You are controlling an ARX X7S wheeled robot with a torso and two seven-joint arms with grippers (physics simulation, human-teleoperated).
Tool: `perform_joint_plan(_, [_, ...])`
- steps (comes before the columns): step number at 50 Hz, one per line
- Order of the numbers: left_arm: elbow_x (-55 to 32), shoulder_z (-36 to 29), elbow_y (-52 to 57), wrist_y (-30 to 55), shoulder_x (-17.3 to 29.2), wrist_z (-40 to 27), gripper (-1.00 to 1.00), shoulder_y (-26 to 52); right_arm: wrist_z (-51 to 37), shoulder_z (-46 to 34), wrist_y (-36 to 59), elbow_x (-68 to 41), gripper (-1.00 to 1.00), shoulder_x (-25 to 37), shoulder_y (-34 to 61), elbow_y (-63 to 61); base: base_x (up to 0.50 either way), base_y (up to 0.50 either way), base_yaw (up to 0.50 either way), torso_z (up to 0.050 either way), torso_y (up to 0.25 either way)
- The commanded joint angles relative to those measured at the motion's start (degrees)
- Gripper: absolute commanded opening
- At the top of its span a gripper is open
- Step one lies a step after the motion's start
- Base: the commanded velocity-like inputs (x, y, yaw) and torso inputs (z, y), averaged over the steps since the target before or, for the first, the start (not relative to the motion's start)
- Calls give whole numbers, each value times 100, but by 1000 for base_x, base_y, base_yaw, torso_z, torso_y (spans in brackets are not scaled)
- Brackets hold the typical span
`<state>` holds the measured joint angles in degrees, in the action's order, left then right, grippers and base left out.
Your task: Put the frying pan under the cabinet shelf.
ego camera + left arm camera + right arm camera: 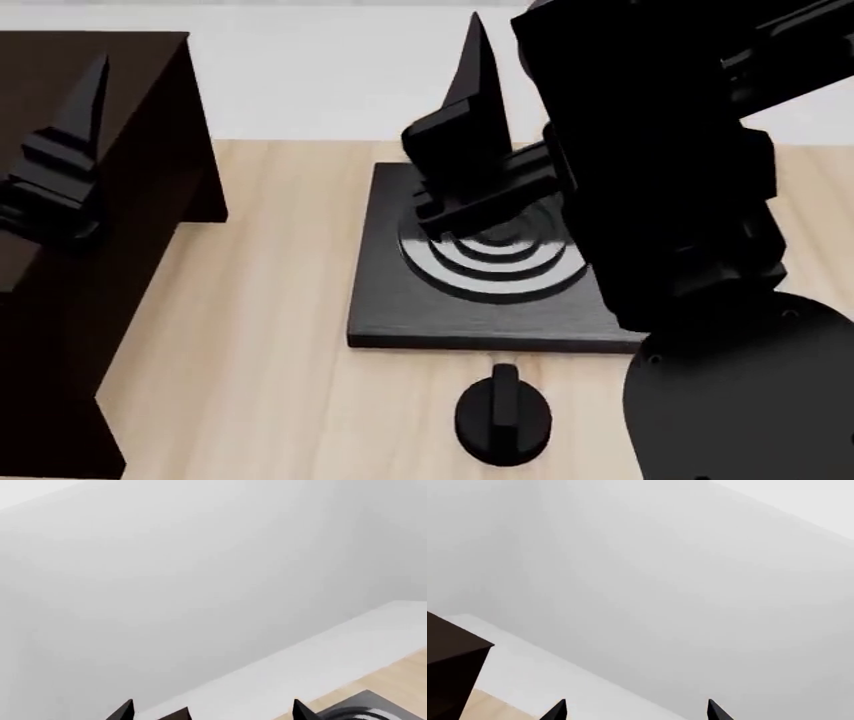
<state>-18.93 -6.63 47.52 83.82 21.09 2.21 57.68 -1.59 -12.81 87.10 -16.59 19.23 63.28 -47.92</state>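
The frying pan shows in no view. The cabinet shelf (80,250) is a big dark brown block at the left of the head view; its corner also shows in the right wrist view (450,670). My left gripper (64,160) hangs over the cabinet's top, fingers pointing at the back wall. In the left wrist view the left gripper (213,709) is open and empty. My right gripper (467,130) is raised above the black square plate (400,300). In the right wrist view the right gripper (637,709) is open and empty.
The black square plate with concentric rings lies mid-table; its corner shows in the left wrist view (370,707). A round black knob (502,412) sits in front of it. My right arm (667,180) blocks the table's right side. A white wall (307,80) runs behind the wooden tabletop (267,330).
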Motion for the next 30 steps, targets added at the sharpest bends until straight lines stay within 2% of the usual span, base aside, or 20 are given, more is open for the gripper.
perform_joint_plan(1, [-30,-91,-35,3,-39,-60,100,79,-20,10,67,-84,100,14,77,-48,500,0,0,0,0])
perform_joint_plan(15, [-101,-149,-60,44,-68,-88,100,188,-123,120,276,-326,100,28,202,-148,500,0,0,0,1])
perform_joint_plan(24, [-145,-151,-52,67,-74,-107,100,226,-1547,406,276,-2204,100,294,470,40,500,0,0,0,0])
perform_joint_plan(30, [-170,-174,-44,104,-100,-140,100,261,-1917,450,232,-2690,100,398,531,112,500,0,0,0,0])
